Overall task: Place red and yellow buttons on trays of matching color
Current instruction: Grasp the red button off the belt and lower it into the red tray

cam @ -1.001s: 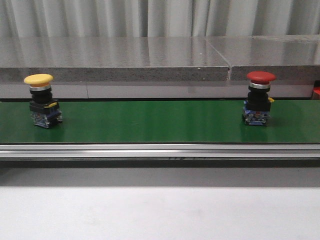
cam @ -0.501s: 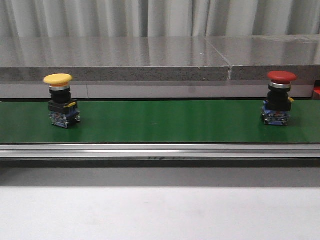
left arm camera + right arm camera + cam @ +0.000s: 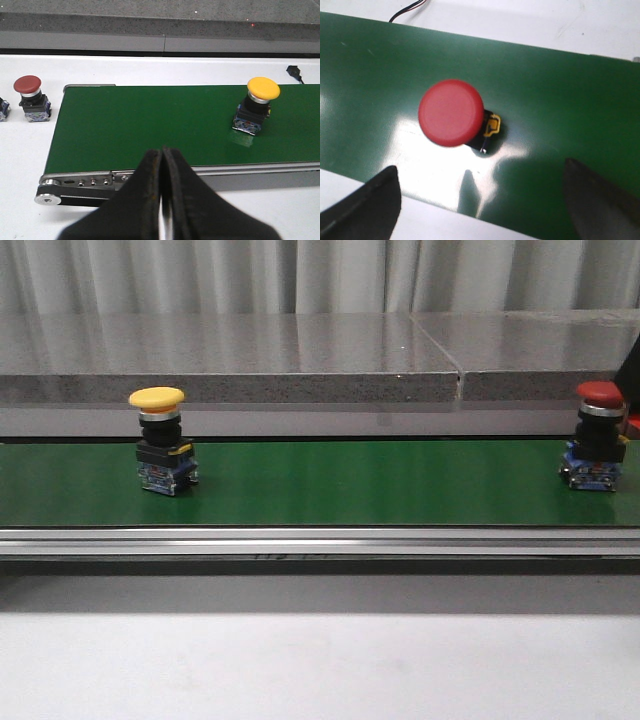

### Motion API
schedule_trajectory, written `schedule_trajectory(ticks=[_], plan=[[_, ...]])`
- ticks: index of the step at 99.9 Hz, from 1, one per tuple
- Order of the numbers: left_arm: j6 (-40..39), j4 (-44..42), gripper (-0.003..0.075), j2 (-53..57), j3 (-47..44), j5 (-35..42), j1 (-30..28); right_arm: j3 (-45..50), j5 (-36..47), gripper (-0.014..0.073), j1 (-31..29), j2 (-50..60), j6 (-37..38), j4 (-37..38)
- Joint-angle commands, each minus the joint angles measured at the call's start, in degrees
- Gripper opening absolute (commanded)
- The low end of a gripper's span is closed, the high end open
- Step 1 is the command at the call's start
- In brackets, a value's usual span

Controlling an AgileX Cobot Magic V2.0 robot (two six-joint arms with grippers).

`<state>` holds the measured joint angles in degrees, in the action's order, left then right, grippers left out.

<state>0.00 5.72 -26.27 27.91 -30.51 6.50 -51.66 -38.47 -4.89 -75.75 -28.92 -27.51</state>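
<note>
On the glossy green belt (image 3: pixel 330 485), 2 mushroom-capped plastic buttons stand upright: the yellow button (image 3: pixel 162 443) toward its left end, the red button (image 3: pixel 452 113) near its right end. Judged, pickup has not begun. The right pincer (image 3: pixel 480 200) hangs wide over red and needs to descend; the left pincer (image 3: pixel 161 200) is pressed closed, empty. No trays show.

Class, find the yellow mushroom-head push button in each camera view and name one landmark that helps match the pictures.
Front view: yellow mushroom-head push button stands on the left part of the green conveyor belt.
Left wrist view: same button, on the belt.
Right wrist view: not in it; only a red-capped button shows.
Shared landmark: the green belt.
</note>
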Motion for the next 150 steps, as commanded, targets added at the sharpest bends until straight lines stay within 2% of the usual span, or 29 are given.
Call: schedule_trajectory(ticks=[1,33,40,57,67,86,117,133,150], plan=[[0.0,0.81,-0.0019,-0.18,1.47,4.23,0.48,-2.79,4.01,0.0645,0.16,-0.71,-0.98,-1.54],[0.0,0.81,-0.0019,-0.18,1.47,4.23,0.48,-5.79,6.67,0.0626,0.16,-6.86,-2.62,-1.54],[0.0,0.81,-0.0019,-0.18,1.47,4.23,0.48,-5.83,6.82,0.0549,0.16,-7.58,-2.62,-1.54],[0.0,0.81,-0.0019,-0.18,1.47,4.23,0.48,-6.06,6.68,0.0257,0.16,-8.01,-2.62,-1.54],[0.0,0.81,-0.0019,-0.18,1.47,4.23,0.48,-6.93,6.1,0.0176,0.16,-8.01,-2.62,-1.54],[0.0,0.81,-0.0019,-0.18,1.47,4.23,0.48,-12.75,3.47,0.0172,-2.92,-8.01,-2.62,-1.54],[0.0,0.81,-0.0019,-0.18,1.47,4.23,0.48,-25.74,5.37,0.0172,-17.15,-10.08,-0.26,-1.54],[0.0,0.81,-0.0019,-0.18,1.47,4.23,0.48,-30.88,7.07,0.0172,-22.76,-14.36,0.03,-1.54],[0.0,0.81,-0.0019,-0.18,1.47,4.23,0.48,-35.55,8.59,0.0172,-25.89,-20.66,0.43,-1.54]])
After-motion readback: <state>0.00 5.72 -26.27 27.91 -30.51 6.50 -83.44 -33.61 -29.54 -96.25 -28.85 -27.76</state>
